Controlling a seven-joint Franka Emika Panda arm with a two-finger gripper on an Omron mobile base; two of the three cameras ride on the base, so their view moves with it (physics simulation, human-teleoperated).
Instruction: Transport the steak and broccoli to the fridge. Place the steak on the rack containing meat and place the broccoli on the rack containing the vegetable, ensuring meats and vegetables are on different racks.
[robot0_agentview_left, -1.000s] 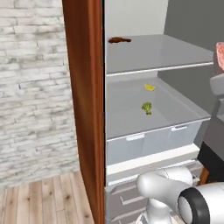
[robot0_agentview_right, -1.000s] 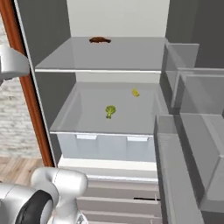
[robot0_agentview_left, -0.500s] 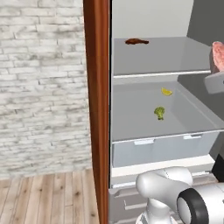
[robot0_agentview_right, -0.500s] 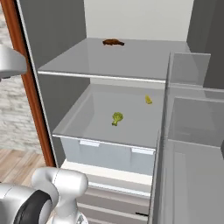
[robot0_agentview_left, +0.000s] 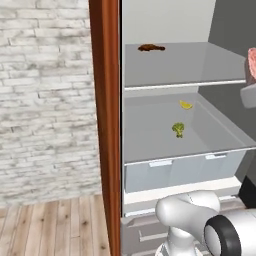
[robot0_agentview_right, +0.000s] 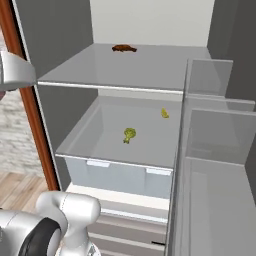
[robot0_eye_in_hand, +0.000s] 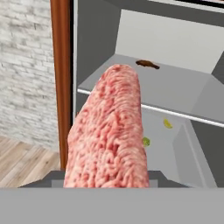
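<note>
The pinkish-red steak (robot0_eye_in_hand: 109, 140) rises close in front of the hand camera, and my gripper (robot0_eye_in_hand: 107, 180) is shut on its lower end. In the left base view the steak (robot0_agentview_left: 251, 65) shows at the right edge, level with the upper rack (robot0_agentview_left: 190, 67) of the open fridge (robot0_agentview_left: 150, 20). That rack carries a dark brown meat piece (robot0_agentview_left: 150, 48) (robot0_agentview_right: 124, 48) (robot0_eye_in_hand: 147, 64) near its back. The broccoli (robot0_agentview_left: 178, 129) (robot0_agentview_right: 129, 134) (robot0_eye_in_hand: 146, 141) lies on the lower shelf (robot0_agentview_right: 100, 142), with a small yellow vegetable (robot0_agentview_left: 186, 104) (robot0_agentview_right: 164, 113) behind it.
A reddish-brown wood panel (robot0_agentview_left: 105, 125) forms the fridge's left side. Grey drawers (robot0_agentview_left: 170, 170) sit under the lower shelf. The door with clear bins (robot0_agentview_right: 210, 150) stands open on the right. A white brick wall (robot0_agentview_left: 45, 100) and wooden floor (robot0_agentview_left: 50, 225) lie to the left.
Both base views have shifted, so the base has moved relative to the fridge; its inside now looks nearer. The steak stays in my gripper, and the food on the shelves has not moved.
</note>
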